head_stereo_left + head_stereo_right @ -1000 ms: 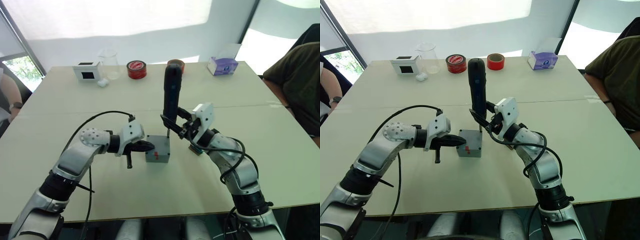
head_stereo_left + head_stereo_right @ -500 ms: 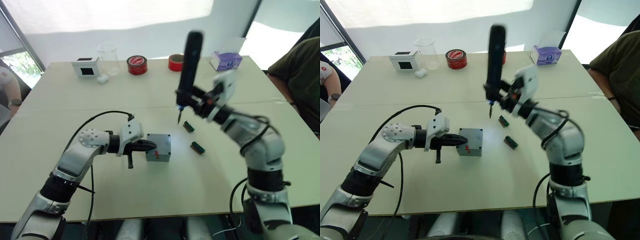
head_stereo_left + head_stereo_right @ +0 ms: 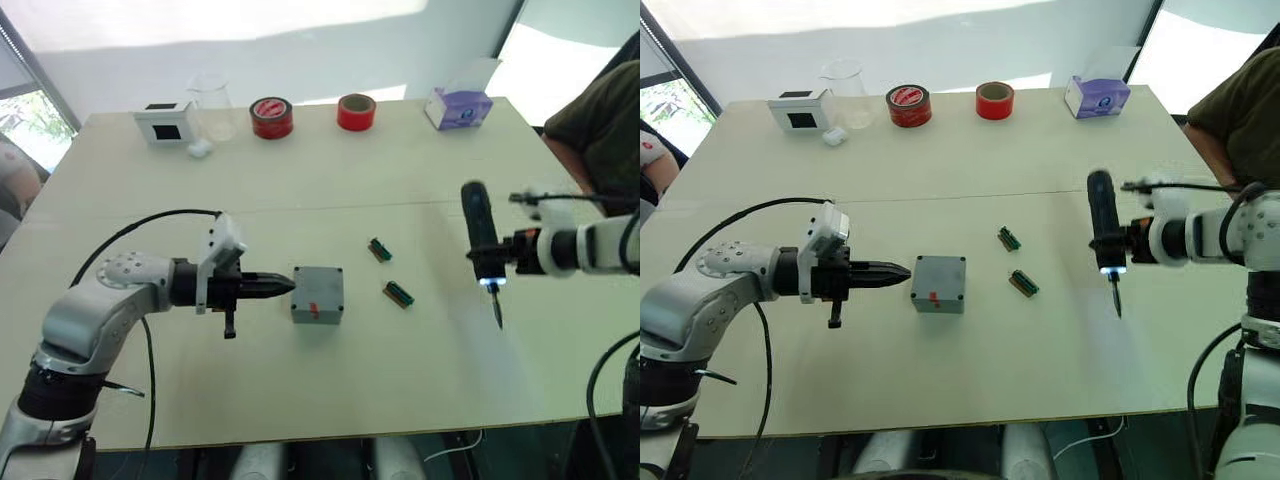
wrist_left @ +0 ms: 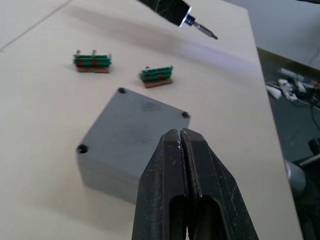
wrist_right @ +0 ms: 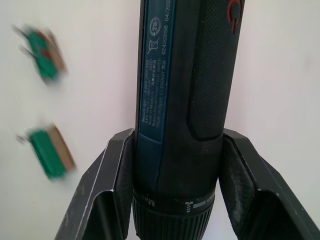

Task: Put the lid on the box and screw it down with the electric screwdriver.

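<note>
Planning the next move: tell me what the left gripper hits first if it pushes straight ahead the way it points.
The left gripper, fingers shut, points over the top of the box with the lid on it. It would likely pass over the lid without hitting the box; a small gap remains.

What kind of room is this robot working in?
Probably a lab or workshop for test runs: a plain table by bright windows, with tape rolls, a small grey box and an electric screwdriver laid out.
</note>
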Controlling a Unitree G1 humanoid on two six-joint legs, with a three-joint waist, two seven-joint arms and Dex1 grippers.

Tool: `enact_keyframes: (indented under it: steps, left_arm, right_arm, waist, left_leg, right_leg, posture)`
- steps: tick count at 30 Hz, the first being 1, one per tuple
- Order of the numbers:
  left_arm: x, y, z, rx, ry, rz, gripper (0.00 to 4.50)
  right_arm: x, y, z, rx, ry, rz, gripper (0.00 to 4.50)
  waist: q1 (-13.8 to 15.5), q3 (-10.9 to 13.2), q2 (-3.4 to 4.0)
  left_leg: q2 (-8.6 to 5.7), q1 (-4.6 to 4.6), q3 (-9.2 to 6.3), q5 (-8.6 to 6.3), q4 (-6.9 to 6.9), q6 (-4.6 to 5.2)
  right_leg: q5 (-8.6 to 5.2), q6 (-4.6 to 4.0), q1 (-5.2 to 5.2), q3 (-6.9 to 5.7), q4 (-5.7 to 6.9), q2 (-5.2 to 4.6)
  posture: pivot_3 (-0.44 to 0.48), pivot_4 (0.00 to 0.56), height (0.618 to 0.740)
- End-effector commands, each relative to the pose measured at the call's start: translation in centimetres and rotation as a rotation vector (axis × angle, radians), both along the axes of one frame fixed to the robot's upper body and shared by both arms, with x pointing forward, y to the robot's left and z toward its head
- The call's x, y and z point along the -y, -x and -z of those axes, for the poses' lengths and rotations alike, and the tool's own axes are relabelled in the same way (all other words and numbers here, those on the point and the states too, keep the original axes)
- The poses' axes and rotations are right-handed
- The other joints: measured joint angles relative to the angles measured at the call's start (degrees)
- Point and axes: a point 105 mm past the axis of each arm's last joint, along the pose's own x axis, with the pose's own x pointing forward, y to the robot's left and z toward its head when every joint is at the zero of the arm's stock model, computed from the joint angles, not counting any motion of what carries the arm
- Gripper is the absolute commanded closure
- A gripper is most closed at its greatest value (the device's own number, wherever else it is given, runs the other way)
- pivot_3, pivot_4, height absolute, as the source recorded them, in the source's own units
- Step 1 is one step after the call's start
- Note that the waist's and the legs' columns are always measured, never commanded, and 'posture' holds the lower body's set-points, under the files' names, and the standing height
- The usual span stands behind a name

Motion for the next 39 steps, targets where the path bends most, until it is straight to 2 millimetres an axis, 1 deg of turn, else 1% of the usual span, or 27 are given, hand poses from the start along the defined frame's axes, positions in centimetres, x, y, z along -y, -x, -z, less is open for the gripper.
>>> enact_keyframes:
  steps: [1, 3, 6, 8, 9, 10, 11, 13, 14, 18, 20, 21, 22, 23, 25, 26, 27, 28, 29, 30, 31, 33, 34, 35, 37, 38, 39]
  left_arm:
    - [1.0, 1.5, -0.3, 0.010, -0.002, 0.077, 4.50]
    - [1.2, 1.6, -0.2, 0.006, -0.002, 0.077, 4.50]
    - [0.9, 1.6, 1.0, -0.010, -0.033, 0.046, 4.50]
    - [0.7, 1.5, 1.5, -0.017, -0.044, 0.029, 4.50]
    - [0.7, 1.5, 1.5, -0.016, -0.046, 0.026, 4.50]
    - [0.5, 1.2, 1.6, -0.019, -0.048, 0.011, 4.50]
    - [0.2, 1.0, 1.7, -0.020, -0.052, -0.002, 4.50]
    - [-0.2, 0.6, 1.7, -0.022, -0.054, -0.025, 4.50]
    - [-0.4, 0.4, 1.7, -0.020, -0.056, -0.032, 4.50]
    - [-0.7, -0.1, 1.3, -0.015, -0.054, -0.048, 4.50]
    - [-1.0, -0.3, 1.2, -0.011, -0.056, -0.057, 4.50]
    - [-1.2, -0.6, 1.1, -0.008, -0.058, -0.066, 4.50]
    - [-1.7, -1.0, 0.9, 0.000, -0.062, -0.088, 4.50]
    - [-2.1, -1.3, 0.8, 0.005, -0.065, -0.103, 4.50]
    - [-3.4, -2.6, 0.4, 0.029, -0.066, -0.175, 4.50]
    - [-4.0, -3.2, 0.3, 0.042, -0.065, -0.213, 4.50]
    - [-4.6, -3.9, 0.2, 0.061, -0.072, -0.255, 4.50]
    - [-5.0, -4.4, 0.3, 0.079, -0.078, -0.282, 4.50]
    - [-5.1, -4.7, 0.4, 0.090, -0.081, -0.295, 4.50]
    - [-4.9, -5.0, 0.9, 0.098, -0.088, -0.303, 4.50]
    - [-4.7, -5.1, 1.2, 0.103, -0.092, -0.305, 4.50]
    - [-4.5, -5.3, 1.7, 0.104, -0.099, -0.302, 4.50]
    - [-4.0, -5.3, 2.3, 0.099, -0.106, -0.291, 4.50]
    - [-3.7, -5.4, 2.7, 0.096, -0.112, -0.283, 4.50]
    - [-2.4, -5.6, 4.0, 0.088, -0.133, -0.265, 4.50]
    - [-1.9, -5.6, 4.6, 0.091, -0.152, -0.251, 4.50]
    - [-1.6, -5.6, 5.0, 0.094, -0.166, -0.241, 4.50]
  right_arm:
    - [-0.1, 0.0, -1.5, 0.015, -0.020, -0.029, 2.66]
    - [0.1, 0.1, -1.2, -0.003, -0.002, -0.025, 2.66]
    - [0.9, 0.2, -0.2, -0.045, 0.031, -0.002, 2.66]
    - [1.4, 0.3, 0.4, -0.062, 0.055, 0.003, 2.66]
    - [1.5, 0.3, 0.5, -0.064, 0.064, 0.002, 1.69]
    - [1.6, 0.2, 0.6, -0.063, 0.077, -0.003, 1.56]
    - [1.7, 0.1, 0.7, -0.059, 0.089, -0.009, 1.22]
    - [1.9, 0.0, 0.7, -0.043, 0.119, -0.023, 0.38]
    - [1.9, -0.2, 0.7, -0.033, 0.128, -0.028, 0.12]
    - [1.9, -0.7, 0.3, 0.001, 0.142, -0.039, 0.12]
    - [1.6, -1.0, -0.3, 0.033, 0.133, -0.051, 0.12]
    - [1.5, -1.4, -1.0, 0.071, 0.137, -0.056, 0.12]
    - [1.2, -1.9, -2.4, 0.137, 0.162, -0.084, 0.12]
    - [0.9, -2.2, -3.3, 0.181, 0.182, -0.105, 0.12]
    - [-0.2, -2.9, -6.4, 0.330, 0.256, -0.199, 0.12]
    - [-0.8, -3.0, -7.5, 0.395, 0.307, -0.258, 0.12]
    - [-2.0, -3.0, -8.7, 0.476, 0.352, -0.343, 0.12]
    - [-3.4, -2.7, -9.3, 0.527, 0.349, -0.417, 0.12]
    - [-4.9, -2.2, -9.3, 0.548, 0.319, -0.484, 0.12]
    - [-7.3, -1.1, -8.7, 0.560, 0.266, -0.605, 0.12]
    - [-8.8, -0.2, -8.2, 0.561, 0.228, -0.684, 0.12]
    - [-10.5, 1.1, -7.2, 0.555, 0.193, -0.777, 0.12]
    - [-11.9, 2.1, -5.7, 0.537, 0.171, -0.851, 0.12]
    - [-12.9, 2.9, -4.7, 0.525, 0.151, -0.903, 0.12]
    - [-15.8, 4.9, -0.8, 0.479, 0.108, -1.026, 0.12]
    - [-16.7, 5.1, 0.5, 0.468, 0.084, -1.030, 0.12]
    - [-17.3, 5.2, 1.3, 0.463, 0.070, -1.028, 0.12]
  waist:
    - [-0.12, 0.05, 0.00]
    - [-0.12, 0.08, -0.06]
    - [0.15, 0.11, -0.10]
    - [0.32, 0.15, -0.17]
    - [0.39, 0.17, -0.20]
    - [0.42, 0.16, -0.22]
    - [0.44, 0.16, -0.23]
    - [0.34, 0.16, -0.24]
    - [0.30, 0.16, -0.24]
    - [0.30, 0.15, -0.26]
    - [0.30, 0.15, -0.26]
    - [0.27, 0.15, -0.26]
    - [0.24, 0.15, -0.25]
    - [0.22, 0.15, -0.25]
    - [0.00, 0.20, -0.16]
    - [0.01, 0.20, -0.15]
    - [0.06, 0.20, -0.15]
    - [0.09, 0.20, -0.16]
    - [0.10, 0.18, -0.19]
    - [0.11, 0.17, -0.22]
    - [0.16, 0.15, -0.26]
    - [0.21, 0.16, -0.41]
    - [0.49, 0.17, -0.41]
    - [0.70, 0.17, -0.42]
    - [1.15, 0.12, -0.48]
    - [1.27, 0.11, -0.53]
    - [1.35, 0.04, -0.62]
  left_leg:
    - [0.04, 0.00, 0.00, -0.01, 0.03, 0.02]
    - [0.12, 0.01, -0.01, -0.02, 0.08, 0.03]
    - [0.14, 0.02, -0.03, -0.02, 0.19, 0.03]
    - [0.11, 0.02, -0.03, -0.03, 0.24, 0.05]
    - [0.10, 0.01, -0.05, -0.03, 0.26, 0.05]
    - [0.09, 0.00, -0.07, -0.03, 0.28, 0.05]
    - [0.09, 0.00, -0.09, -0.03, 0.31, 0.05]
    - [0.08, 0.02, -0.10, -0.03, 0.35, 0.05]
    - [0.08, 0.03, -0.10, -0.03, 0.36, 0.05]
    - [0.09, 0.05, -0.10, -0.03, 0.38, 0.05]
    - [0.09, 0.05, -0.10, -0.03, 0.39, 0.05]
    - [0.09, 0.05, -0.09, -0.02, 0.39, 0.04]
    - [0.09, 0.05, -0.10, -0.02, 0.38, 0.04]
    - [0.09, 0.05, -0.09, -0.02, 0.38, 0.04]
    - [0.09, 0.04, -0.08, -0.01, 0.38, 0.03]
    - [0.10, 0.04, -0.06, -0.01, 0.38, 0.02]
    - [0.11, 0.04, -0.06, 0.00, 0.37, 0.01]
    - [0.13, 0.04, -0.08, 0.00, 0.35, 0.00]
    - [0.14, 0.04, -0.09, 0.00, 0.35, 0.00]
    - [0.15, 0.04, -0.09, 0.00, 0.33, 0.00]
    - [0.15, 0.04, -0.10, 0.00, 0.33, 0.00]
    - [0.15, 0.05, -0.13, 0.00, 0.35, 0.00]
    - [0.13, 0.03, -0.13, 0.00, 0.38, 0.00]
    - [0.08, 0.02, -0.14, 0.00, 0.40, 0.00]
    - [0.05, 0.01, -0.16, -0.01, 0.48, 0.01]
    - [0.05, 0.07, -0.16, -0.01, 0.52, 0.02]
    - [0.05, 0.05, -0.16, -0.01, 0.51, 0.02]
  right_leg:
    - [0.00, 0.01, 0.00, 0.00, 0.02, 0.06]
    - [0.01, 0.04, 0.02, -0.02, 0.05, 0.17]
    - [0.03, 0.07, 0.02, -0.02, 0.18, 0.22]
    - [0.04, 0.09, 0.07, -0.02, 0.18, 0.21]
    - [0.04, 0.09, 0.09, -0.02, 0.17, 0.21]
    - [0.04, 0.10, 0.09, -0.02, 0.17, 0.21]
    - [0.05, 0.10, 0.13, -0.02, 0.17, 0.21]
    - [0.07, 0.15, 0.16, -0.03, 0.17, 0.21]
    - [0.08, 0.16, 0.18, -0.03, 0.17, 0.21]
    - [0.09, 0.18, 0.19, -0.03, 0.19, 0.22]
    - [0.10, 0.19, 0.19, -0.02, 0.19, 0.21]
    - [0.10, 0.19, 0.19, -0.02, 0.19, 0.21]
    - [0.10, 0.19, 0.19, -0.02, 0.19, 0.22]
    - [0.10, 0.19, 0.17, -0.02, 0.20, 0.22]
    - [0.10, 0.20, 0.13, -0.02, 0.22, 0.22]
    - [0.10, 0.20, 0.09, -0.01, 0.25, 0.22]
    - [0.10, 0.21, 0.06, -0.02, 0.28, 0.24]
    - [0.09, 0.22, 0.04, -0.03, 0.27, 0.27]
    - [0.08, 0.22, 0.05, -0.03, 0.26, 0.28]
    - [0.08, 0.22, 0.06, -0.04, 0.24, 0.28]
    - [0.08, 0.22, 0.07, -0.04, 0.22, 0.28]
    - [0.08, 0.22, 0.13, -0.04, 0.21, 0.28]
    - [0.09, 0.22, 0.13, -0.03, 0.24, 0.26]
    - [0.10, 0.23, 0.16, -0.03, 0.25, 0.19]
    - [0.14, 0.27, 0.20, -0.03, 0.24, 0.18]
    - [0.14, 0.27, 0.26, -0.03, 0.26, 0.18]
    - [0.16, 0.29, 0.23, -0.03, 0.25, 0.19]
  posture:
    - [0.000, 0.150, 0.740]
    - [0.000, 0.150, 0.740]
    - [0.000, 0.150, 0.740]
    - [0.000, 0.150, 0.740]
    - [0.000, 0.150, 0.740]
    - [0.000, 0.150, 0.740]
    - [0.000, 0.150, 0.740]
    - [0.000, 0.150, 0.740]
    - [0.000, 0.150, 0.740]
    - [0.000, 0.150, 0.740]
    - [0.000, 0.150, 0.740]
    - [0.000, 0.150, 0.740]
    - [0.000, 0.150, 0.740]
    - [0.000, 0.150, 0.740]
    - [0.000, 0.150, 0.740]
    - [0.000, 0.150, 0.740]
    - [0.000, 0.150, 0.740]
    - [0.000, 0.150, 0.740]
    - [0.000, 0.150, 0.740]
    - [0.000, 0.150, 0.740]
    - [0.000, 0.150, 0.740]
    - [0.000, 0.150, 0.740]
    - [0.000, 0.150, 0.740]
    - [0.000, 0.150, 0.740]
    - [0.000, 0.150, 0.740]
    - [0.000, 0.150, 0.740]
    - [0.000, 0.150, 0.740]
